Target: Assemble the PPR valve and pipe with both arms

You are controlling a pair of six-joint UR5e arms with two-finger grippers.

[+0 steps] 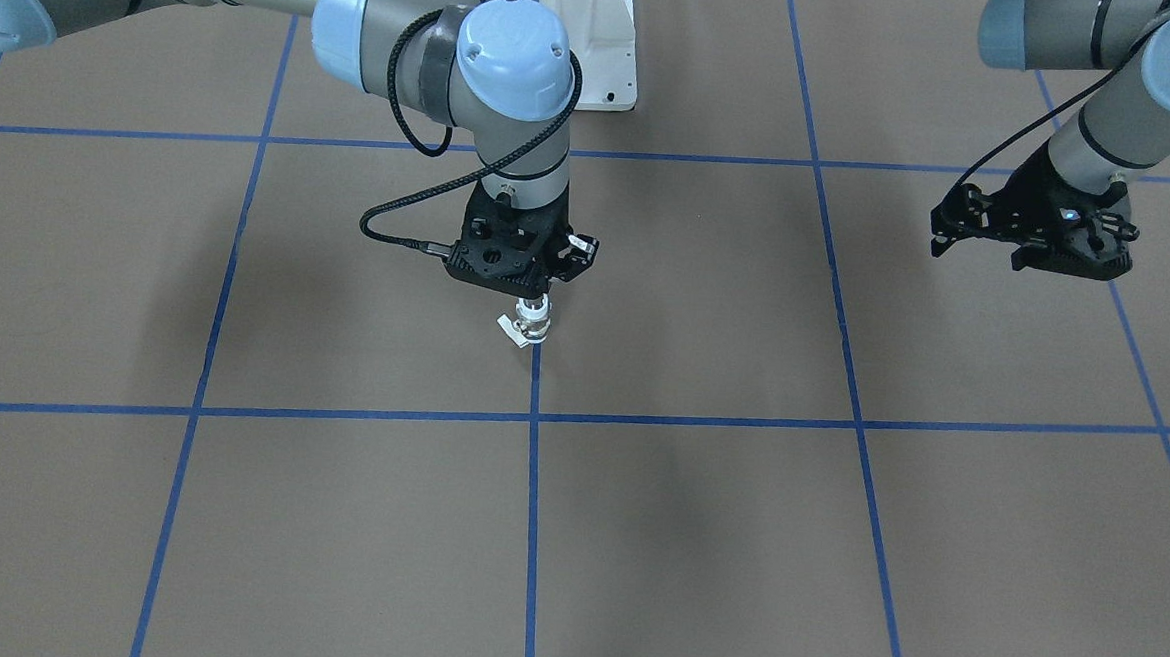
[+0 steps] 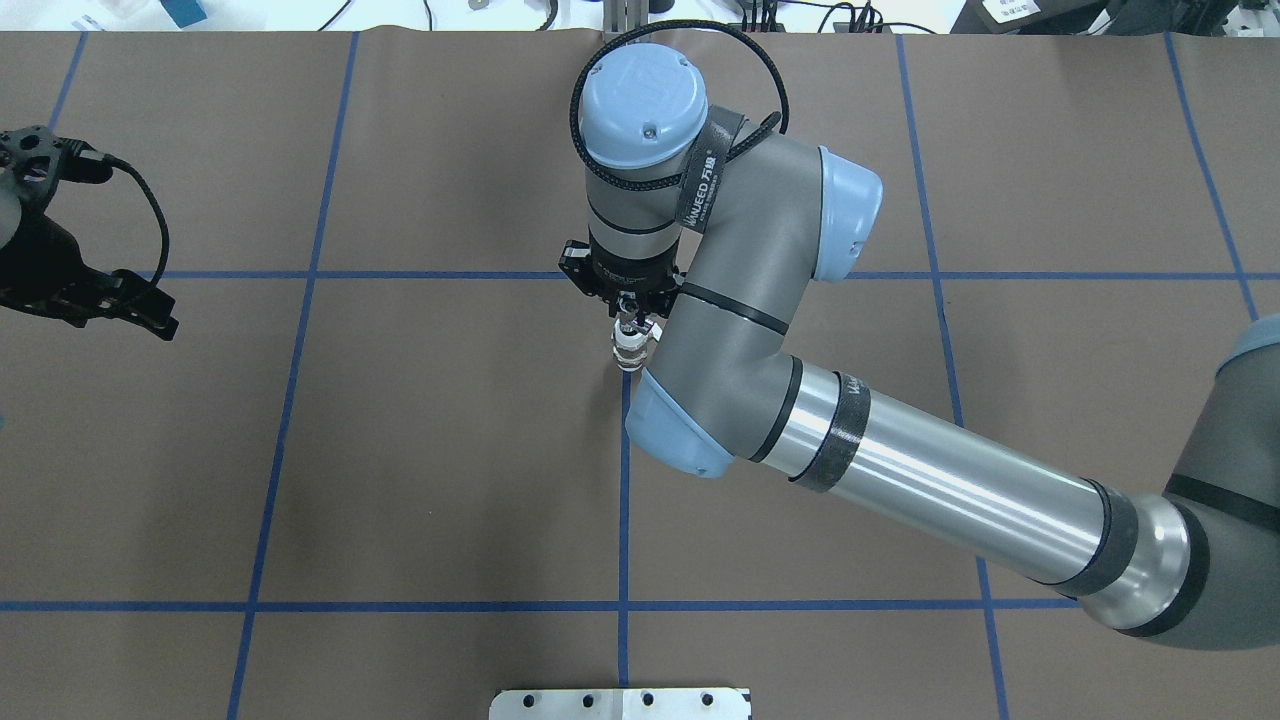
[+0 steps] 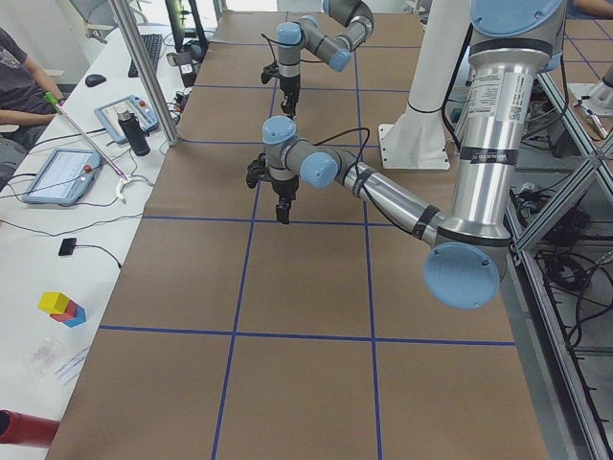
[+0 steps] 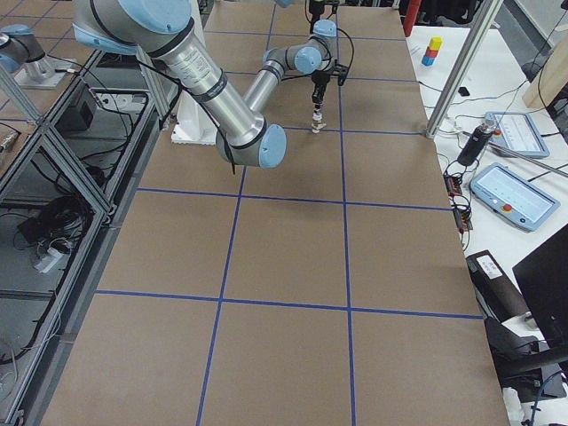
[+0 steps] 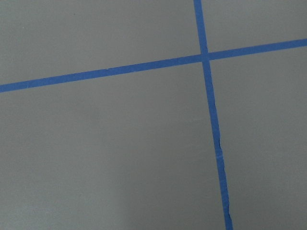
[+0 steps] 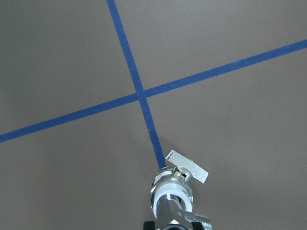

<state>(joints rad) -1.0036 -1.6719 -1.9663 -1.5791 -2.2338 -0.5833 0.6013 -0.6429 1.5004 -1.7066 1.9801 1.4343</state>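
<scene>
Right claw point(image 1: 537, 294) grips the PPR valve point(image 1: 532, 323) upright from above, at surface point(image 1: 694, 535) centre on a tape line point(image 1: 532, 526). The pipe point(image 6: 169, 213) appears seated on top. Left claw point(image 1: 1036, 232) hangs well apart at nine o'clock overhead; it is empty, but I cannot tell whether it is open or shut. Judged: joining done; next, release without toppling.

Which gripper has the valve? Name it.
The right gripper, mid-table: it is shut on the PPR valve over a blue tape line. The left gripper hangs empty, far aside.
</scene>
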